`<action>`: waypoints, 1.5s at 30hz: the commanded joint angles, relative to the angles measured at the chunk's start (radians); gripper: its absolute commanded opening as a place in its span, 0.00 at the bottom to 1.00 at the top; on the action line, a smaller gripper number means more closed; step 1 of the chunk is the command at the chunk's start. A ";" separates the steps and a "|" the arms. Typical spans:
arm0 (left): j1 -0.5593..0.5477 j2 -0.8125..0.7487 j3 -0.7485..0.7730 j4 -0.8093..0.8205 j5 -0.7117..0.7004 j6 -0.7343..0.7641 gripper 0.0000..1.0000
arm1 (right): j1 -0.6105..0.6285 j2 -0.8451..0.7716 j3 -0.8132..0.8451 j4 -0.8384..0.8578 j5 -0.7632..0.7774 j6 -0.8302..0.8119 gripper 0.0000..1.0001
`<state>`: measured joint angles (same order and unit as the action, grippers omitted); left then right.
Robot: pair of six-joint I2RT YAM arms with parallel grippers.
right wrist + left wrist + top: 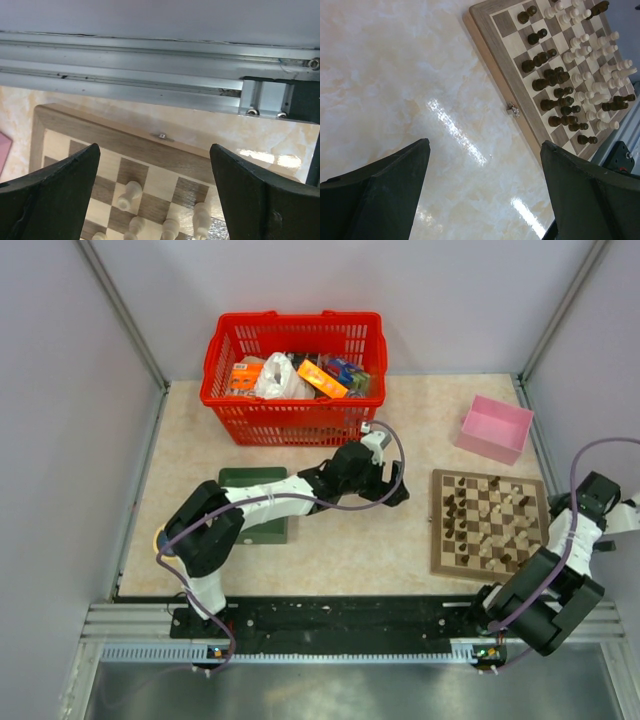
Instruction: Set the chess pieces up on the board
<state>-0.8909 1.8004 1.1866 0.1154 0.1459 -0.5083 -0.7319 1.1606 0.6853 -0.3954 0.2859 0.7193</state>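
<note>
1. Top view: the board (490, 523) lies on the counter (330, 540) before my right arm, its edges nearly square to the counter's. The pieces (470, 520) are scattered over it, the dark ones mostly toward its left side. My left pincer (395, 488) hovers just left of the board.
2. Left wrist: my left pincer (485, 142) is spread wide and empty over bare counter. The dark pieces (555, 92) crowd together near the board's closer rim, with the pale pieces (600, 75) beyond. I judge them light, stiff turned wood. They look smooth enough to slip, and easy to topple against neighbours.
3. Right wrist: my right pincer (154, 147) is also spread apart and holds nothing, above the board's rim. The pale pieces below stand upright, long axis vertical. I would come straight down and pinch one at the waist, under its head.
</note>
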 commanded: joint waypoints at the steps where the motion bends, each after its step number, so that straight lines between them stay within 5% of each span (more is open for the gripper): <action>1: -0.003 0.017 0.044 0.079 0.024 -0.022 0.97 | -0.038 0.034 -0.016 0.067 -0.011 0.006 0.91; 23: -0.003 0.109 0.041 0.128 0.076 -0.059 0.96 | -0.098 0.238 -0.007 0.069 -0.155 -0.006 0.94; 45: 0.000 0.109 0.013 0.148 0.066 -0.078 0.96 | 0.037 0.113 -0.107 0.058 -0.218 0.029 0.94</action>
<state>-0.8909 1.9240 1.1969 0.2100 0.2123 -0.5777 -0.7467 1.3308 0.6243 -0.2787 0.1448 0.7280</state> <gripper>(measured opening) 0.961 0.937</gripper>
